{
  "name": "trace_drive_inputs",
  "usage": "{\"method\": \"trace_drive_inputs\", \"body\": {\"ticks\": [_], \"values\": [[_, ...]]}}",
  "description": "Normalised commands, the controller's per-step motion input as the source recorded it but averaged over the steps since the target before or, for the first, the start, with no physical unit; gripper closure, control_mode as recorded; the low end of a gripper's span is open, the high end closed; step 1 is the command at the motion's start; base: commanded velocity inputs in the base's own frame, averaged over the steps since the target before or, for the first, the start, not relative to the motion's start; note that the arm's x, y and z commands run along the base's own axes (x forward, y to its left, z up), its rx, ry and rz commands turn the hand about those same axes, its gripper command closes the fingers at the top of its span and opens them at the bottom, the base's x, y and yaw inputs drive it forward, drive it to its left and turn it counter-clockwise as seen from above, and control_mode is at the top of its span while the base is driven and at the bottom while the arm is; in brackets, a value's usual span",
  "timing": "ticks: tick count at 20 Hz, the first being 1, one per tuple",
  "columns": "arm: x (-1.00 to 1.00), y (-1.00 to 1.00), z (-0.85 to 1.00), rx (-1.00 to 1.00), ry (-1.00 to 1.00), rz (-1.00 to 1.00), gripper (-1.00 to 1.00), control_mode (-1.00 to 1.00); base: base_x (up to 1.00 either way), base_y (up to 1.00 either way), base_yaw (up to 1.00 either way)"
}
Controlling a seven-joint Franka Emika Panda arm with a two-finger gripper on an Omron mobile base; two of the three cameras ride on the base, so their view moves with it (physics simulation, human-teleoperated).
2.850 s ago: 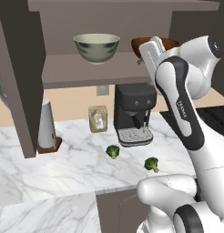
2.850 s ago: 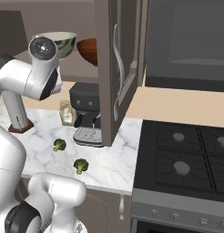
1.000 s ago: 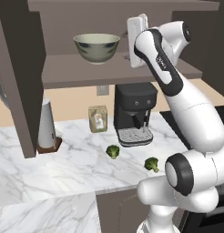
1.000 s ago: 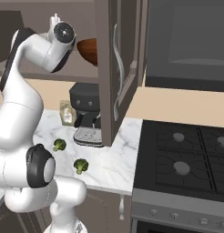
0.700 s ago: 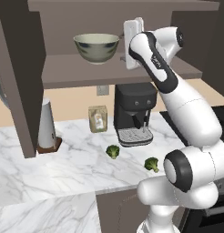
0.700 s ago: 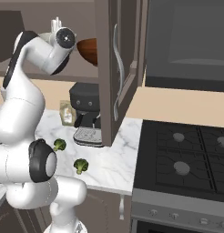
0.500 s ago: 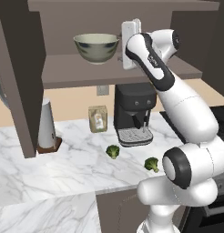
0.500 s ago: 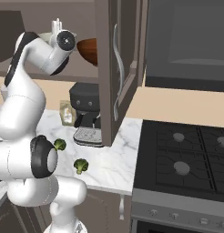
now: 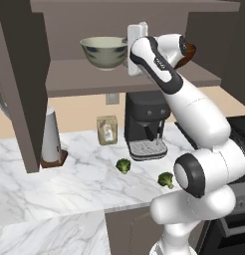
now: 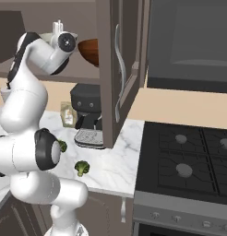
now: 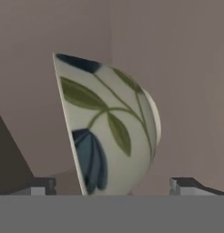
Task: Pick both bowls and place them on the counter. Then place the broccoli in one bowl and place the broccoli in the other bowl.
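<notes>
Swung leftward along the cabinet shelf, the arm now has its tool lined up on the pale bowl.

Far left on the bench (image 9: 55,184) a tall white canister (image 9: 50,137) stands on its base, out of the way. Above it, the pale bowl (image 9: 104,52) sits upright on the shelf (image 9: 74,79), so the tool (image 9: 136,49) has to come in level from just to the bowl's right, fingers spread wide and gripping nothing; in the hand view the bowl (image 11: 109,127) lies between the two fingertips (image 11: 41,185), apparently for a rim grasp. Below, two broccoli pieces (image 9: 123,166) (image 9: 166,180) wait loose on the marble before the coffee machine (image 9: 146,124), since neither bowl is down yet. The red-brown bowl (image 10: 88,51) stays shelved furthest right, behind the arm.
</notes>
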Motion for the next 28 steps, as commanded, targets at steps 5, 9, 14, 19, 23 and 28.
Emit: {"method": "trace_drive_inputs", "body": {"ticks": [5, 9, 14, 19, 23, 28], "values": [[0.24, 0.17, 0.00, 0.00, 0.13, 0.00, -1.00, -1.00, 0.00, 0.00, 0.00], [0.29, 0.18, 0.00, 0.00, 0.09, 0.00, -1.00, -1.00, 0.00, 0.00, 0.00], [0.25, 0.16, -0.02, 0.00, 0.03, 0.00, -1.00, -1.00, 0.00, 0.00, 0.00], [0.12, 0.10, -0.09, 0.00, 0.03, 0.00, -1.00, -1.00, 0.00, 0.00, 0.00], [0.06, 0.06, -0.14, 0.00, 0.00, 0.00, -1.00, -1.00, 0.00, 0.00, 0.00], [-0.02, 0.06, -0.14, 0.01, 0.00, 0.01, 1.00, -1.00, 0.00, 0.00, 0.00]]}}
